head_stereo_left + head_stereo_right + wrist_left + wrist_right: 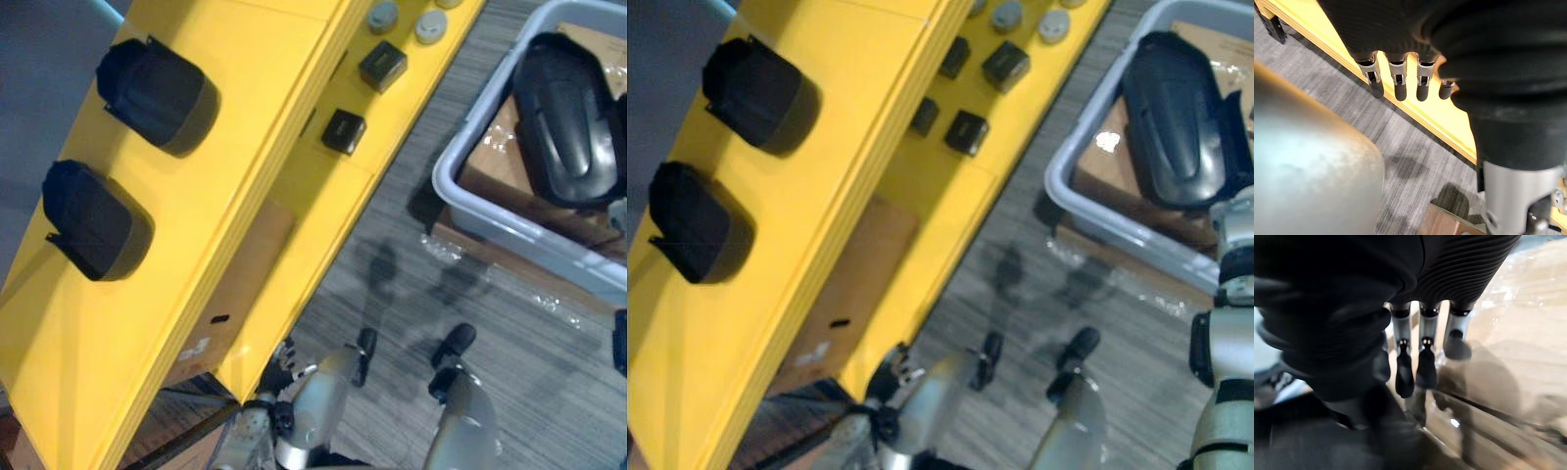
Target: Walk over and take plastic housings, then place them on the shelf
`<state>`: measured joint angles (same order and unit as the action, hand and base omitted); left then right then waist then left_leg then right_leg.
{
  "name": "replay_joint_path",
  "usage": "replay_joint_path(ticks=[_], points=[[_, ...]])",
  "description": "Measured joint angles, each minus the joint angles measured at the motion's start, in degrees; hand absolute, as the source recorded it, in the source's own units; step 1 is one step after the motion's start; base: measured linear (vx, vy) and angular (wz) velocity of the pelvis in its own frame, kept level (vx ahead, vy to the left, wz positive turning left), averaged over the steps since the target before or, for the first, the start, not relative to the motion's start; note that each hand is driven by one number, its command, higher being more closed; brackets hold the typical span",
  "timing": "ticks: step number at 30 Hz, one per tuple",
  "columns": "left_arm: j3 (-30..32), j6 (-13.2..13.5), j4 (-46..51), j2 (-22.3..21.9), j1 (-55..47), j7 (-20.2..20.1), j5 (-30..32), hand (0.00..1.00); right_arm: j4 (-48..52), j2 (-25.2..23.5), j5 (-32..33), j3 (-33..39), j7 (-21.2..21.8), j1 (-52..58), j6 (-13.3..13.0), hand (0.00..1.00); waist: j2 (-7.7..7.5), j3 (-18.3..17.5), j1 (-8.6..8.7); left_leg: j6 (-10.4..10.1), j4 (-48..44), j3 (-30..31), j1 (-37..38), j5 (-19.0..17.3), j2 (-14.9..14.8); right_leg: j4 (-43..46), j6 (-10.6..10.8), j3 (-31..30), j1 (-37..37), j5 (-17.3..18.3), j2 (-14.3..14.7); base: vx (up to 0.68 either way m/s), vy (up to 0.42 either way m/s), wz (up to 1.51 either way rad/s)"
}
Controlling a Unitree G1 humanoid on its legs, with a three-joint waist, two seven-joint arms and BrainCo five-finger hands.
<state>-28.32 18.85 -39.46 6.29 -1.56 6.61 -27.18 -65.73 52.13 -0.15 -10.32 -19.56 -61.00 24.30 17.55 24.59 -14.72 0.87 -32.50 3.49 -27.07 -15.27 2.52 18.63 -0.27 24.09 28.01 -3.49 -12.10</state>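
Shelf: a yellow shelf (255, 88) runs along the left. Two black plastic housings (157, 93) sit well apart on its upper tier, both lying flat.
Lower tier: small black blocks (382, 66) and grey discs (382, 16) rest on the step beside the upper tier's edge.
Under the upper tier: a cardboard box (240, 284) stands on the lower tier.
Left hand: the left hand (1399, 83) hangs by the shelf's near edge with its fingers straight and loose, holding nothing.
Floor: a strip of grey carpet (411, 294) lies between the shelf's edge and the bin.
Bin: a grey bin (509, 233) on the right holds cardboard boxes (495, 162), and one large housing (563, 117) lies on the boxes.
Right hand: the right hand (1425, 357) reaches into the bin just beside the large housing. Its fingers are extended over the cardboard and grip nothing. Whether the tips touch the cardboard cannot be told.
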Motion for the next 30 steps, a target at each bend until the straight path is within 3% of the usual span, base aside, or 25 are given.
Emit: replay_joint_path(ticks=[4, 9, 13, 18, 23, 30], points=[[0.0, 0.9, 0.1, 0.0, 0.0, 0.0, 0.0, 0.00, -1.1, -0.3, -8.6, -1.3, 2.3, 0.1, -0.2, 1.00, -0.01, 0.0, -0.26, 0.0, -1.0, 0.6, -0.8, -0.3, 0.0, 0.4, 0.0, 0.7, 0.0, 0.1, -0.1, -0.01, 0.052, 0.08], [-0.7, 2.7, 3.9, -2.0, 0.2, -0.1, 0.0, 0.00, -1.9, -0.3, -12.3, -3.4, 3.1, 0.1, -2.9, 1.00, -0.08, 0.1, -0.12, 0.2, -1.8, 0.6, -1.0, -0.5, 0.2, 1.2, 0.1, 0.8, 0.0, 0.2, -0.4, -0.02, 0.063, 0.02], [-1.3, 5.0, 10.3, -2.4, 0.0, -0.9, -1.7, 0.00, -2.0, -0.3, -14.1, -4.0, 0.1, 0.0, -6.3, 1.00, -0.30, 0.2, 0.22, 0.2, -2.4, 0.7, -0.8, -0.6, 0.1, 1.9, 0.0, 0.8, -0.2, 0.3, -0.5, -0.02, 0.047, 0.01], [1.0, 7.3, 17.2, -2.1, -1.1, -0.9, -1.7, 0.00, -0.1, -0.4, -15.2, -3.9, -3.7, 0.0, -7.9, 1.00, -1.39, 1.0, 1.84, 0.0, -3.3, 0.6, 1.5, -1.4, -0.7, 1.8, -0.1, 0.7, -2.9, 0.3, 0.3, -0.01, 0.038, -0.02], [3.0, 7.4, 24.5, -1.6, -1.1, -1.9, -1.7, 0.00, 4.5, -0.8, -16.5, -3.2, -8.5, 0.0, -11.2, 1.00, -3.76, 2.7, 4.42, 0.0, -3.0, 0.6, 3.3, -1.6, -1.4, 0.6, -0.1, 0.9, -5.1, 0.3, 1.2, -0.02, 0.025, -0.03], [3.4, 7.1, 29.8, 0.1, 0.9, -2.6, -1.1, 0.00, 7.5, -3.1, -18.7, -2.0, -12.0, 0.0, -14.5, 1.00, -5.43, 3.9, 6.08, -0.6, -0.9, 0.3, 6.0, -1.2, -2.1, -1.4, -0.6, 0.6, -7.3, -0.6, 2.4, 0.02, 0.013, -0.04]])
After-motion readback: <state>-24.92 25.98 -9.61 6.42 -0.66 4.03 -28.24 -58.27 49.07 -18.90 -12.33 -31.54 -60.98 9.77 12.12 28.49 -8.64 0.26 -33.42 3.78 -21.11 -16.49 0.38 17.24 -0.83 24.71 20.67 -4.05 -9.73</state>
